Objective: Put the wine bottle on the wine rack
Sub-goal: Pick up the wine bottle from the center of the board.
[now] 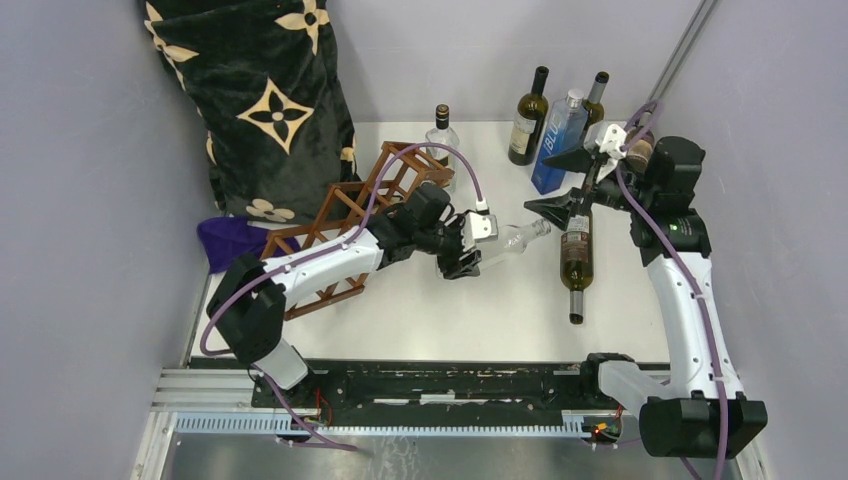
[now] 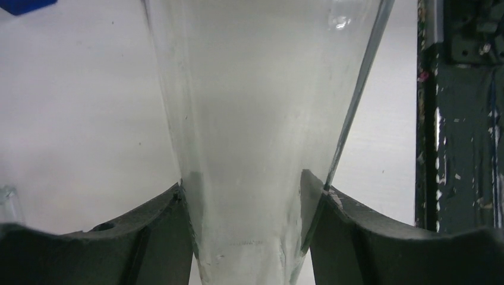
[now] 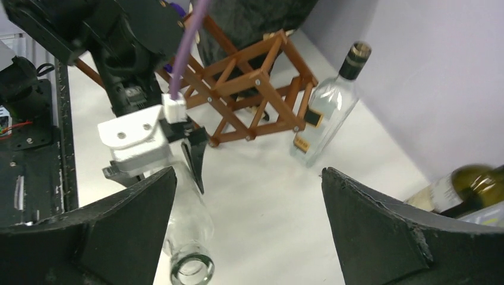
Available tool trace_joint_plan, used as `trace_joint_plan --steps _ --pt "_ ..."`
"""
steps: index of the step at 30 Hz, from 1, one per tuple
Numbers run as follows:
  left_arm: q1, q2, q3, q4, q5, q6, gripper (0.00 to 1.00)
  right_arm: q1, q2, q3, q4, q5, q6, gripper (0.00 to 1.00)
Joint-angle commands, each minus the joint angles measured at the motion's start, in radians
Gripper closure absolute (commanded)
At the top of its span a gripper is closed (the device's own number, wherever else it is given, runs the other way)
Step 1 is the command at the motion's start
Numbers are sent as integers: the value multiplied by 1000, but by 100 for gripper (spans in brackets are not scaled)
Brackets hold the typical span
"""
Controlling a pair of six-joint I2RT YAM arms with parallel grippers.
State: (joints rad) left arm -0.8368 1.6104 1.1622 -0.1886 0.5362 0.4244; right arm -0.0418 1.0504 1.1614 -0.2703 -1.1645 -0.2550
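My left gripper (image 1: 478, 254) is shut on a clear glass bottle (image 1: 515, 240) and holds it level, neck pointing right. In the left wrist view the bottle (image 2: 261, 89) fills the gap between the two fingers of the gripper (image 2: 252, 193). My right gripper (image 1: 540, 186) is open and empty just right of the bottle's mouth (image 3: 191, 270); its gripper midpoint (image 3: 248, 178) is over bare table. The reddish-brown wine rack (image 1: 345, 215) stands behind the left arm and also shows in the right wrist view (image 3: 249, 89). A green wine bottle (image 1: 575, 262) lies on the table below the right gripper.
A square clear bottle (image 1: 441, 135) stands by the rack's far end. A dark wine bottle (image 1: 528, 122), a blue bottle (image 1: 560, 142) and another dark bottle (image 1: 597, 98) stand at the back. A black patterned cushion (image 1: 260, 100) and a purple cloth (image 1: 230, 242) are at the left.
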Motion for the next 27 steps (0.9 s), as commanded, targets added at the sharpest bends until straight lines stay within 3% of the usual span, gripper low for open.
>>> trace_joint_plan --steps 1,11,17,27 --pt "2 -90 78 -160 -51 183 98 -5 42 47 -173 51 -68 2" --pt "-11 -93 144 -318 -116 300 98 36 139 -2 -363 -3 -54 4" --pt "-26 -72 176 -353 -162 337 98 137 123 -120 -320 20 22 3" --pt "-54 -45 230 -416 -256 420 98 197 118 -267 -278 29 94 8"
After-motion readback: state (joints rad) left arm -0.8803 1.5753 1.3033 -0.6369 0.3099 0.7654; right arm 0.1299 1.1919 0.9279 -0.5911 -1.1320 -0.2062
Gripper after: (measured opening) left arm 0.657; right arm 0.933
